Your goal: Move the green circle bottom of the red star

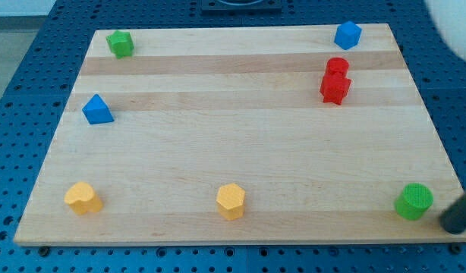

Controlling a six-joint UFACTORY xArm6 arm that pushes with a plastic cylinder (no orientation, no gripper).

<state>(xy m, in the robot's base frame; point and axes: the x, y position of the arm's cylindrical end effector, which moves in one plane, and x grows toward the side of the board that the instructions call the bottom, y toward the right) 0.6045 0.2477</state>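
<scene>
The green circle [414,201] sits near the board's bottom right corner. The red star [335,88] lies at the upper right, touching a red cylinder [337,67] just above it. My tip [452,225] is at the view's right edge, just right of and slightly below the green circle, a small gap apart from it. The rod runs off the view's right side.
A blue block [347,35] sits at the top right, a green block [121,43] at the top left, a blue triangle [97,110] at the left. A yellow block [83,198] and a yellow hexagon [231,201] lie along the bottom. The wooden board [218,136] rests on a blue pegboard.
</scene>
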